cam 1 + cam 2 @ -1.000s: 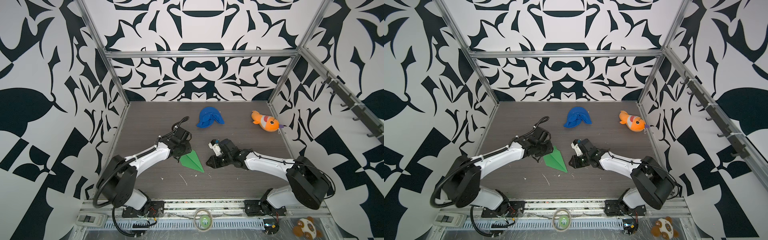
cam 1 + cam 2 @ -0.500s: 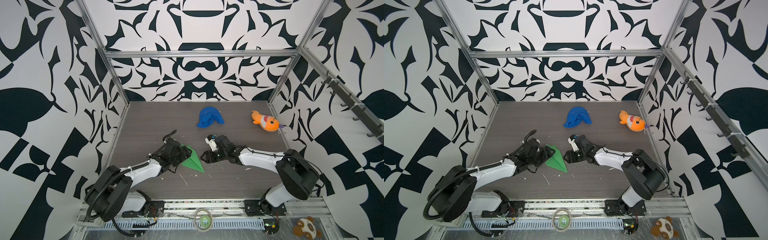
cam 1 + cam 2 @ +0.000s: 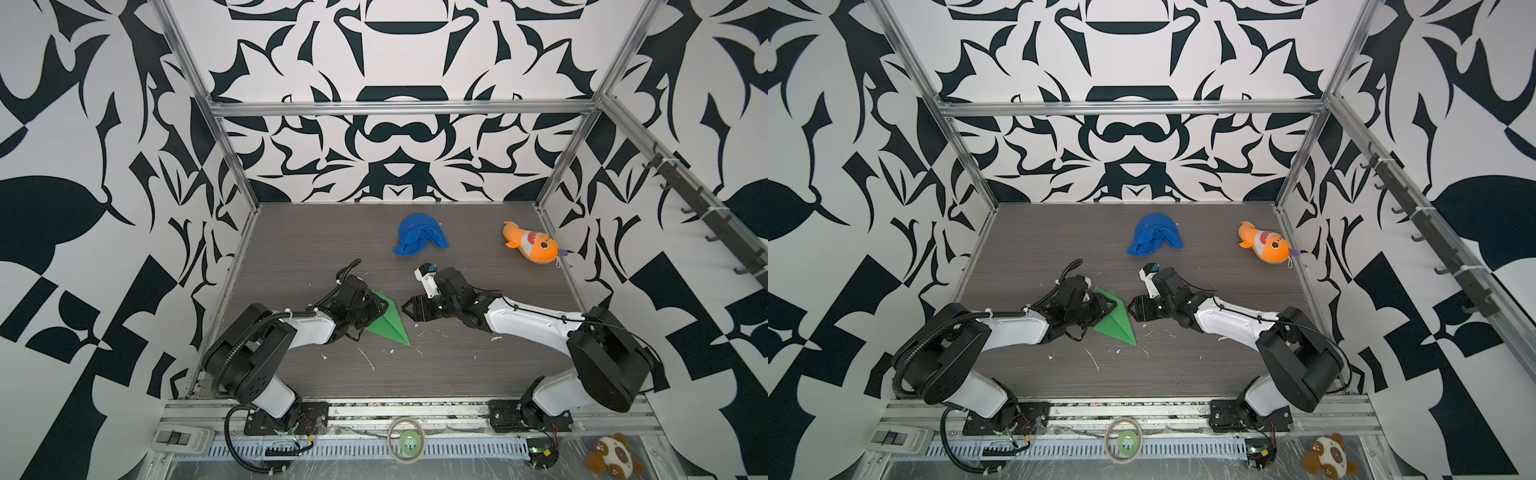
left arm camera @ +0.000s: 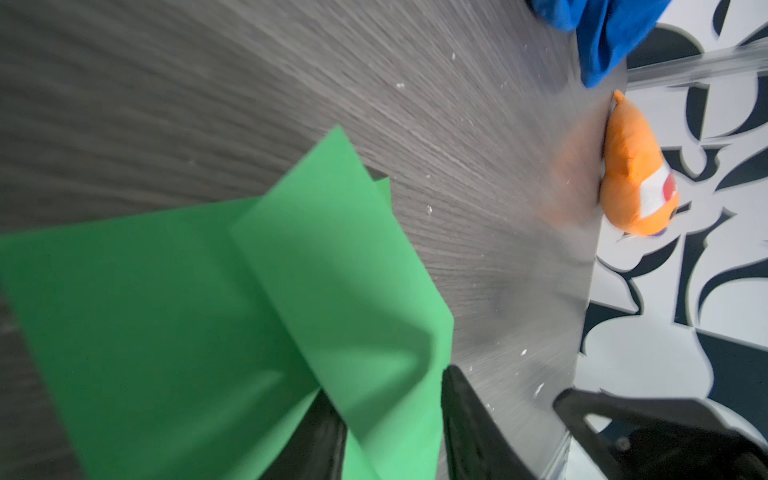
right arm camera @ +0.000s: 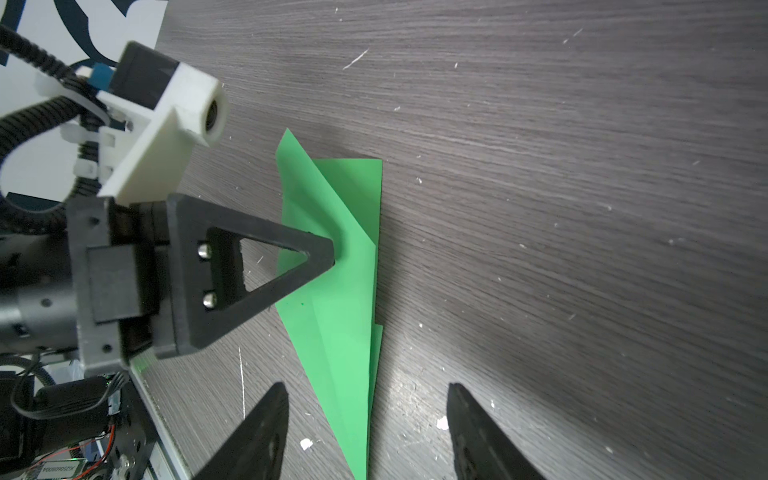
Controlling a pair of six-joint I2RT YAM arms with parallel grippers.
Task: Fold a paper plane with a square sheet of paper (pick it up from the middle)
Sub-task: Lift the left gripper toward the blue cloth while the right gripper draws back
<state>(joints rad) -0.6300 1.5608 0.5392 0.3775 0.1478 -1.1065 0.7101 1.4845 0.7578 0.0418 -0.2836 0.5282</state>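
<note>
Green plane (image 3: 389, 323) down on the tabletop (image 3: 478, 374), a little left of centre, and both arms are right on it! Its long axis runs on a diagonal in both top views: wide tail toward the back and left, sharp nose toward the near edge and slightly right. The left pincer (image 3: 379, 306) sits over the tail end, fingers part-way apart with a raised flap of the paper standing between them in the left wrist view. In the right wrist view one finger (image 5: 322, 259) of the left pincer meets the wing with its tip. The right pincer (image 3: 1130, 309) hovers just beside the plane's right edge, about mid-length. Its fingers (image 5: 262, 436) are spread wide and grip nothing, and the nose shows in the gap between them. Well back, the blue cloth (image 3: 419, 239) and orange fish (image 3: 532, 247) lie apart from it all.
</note>
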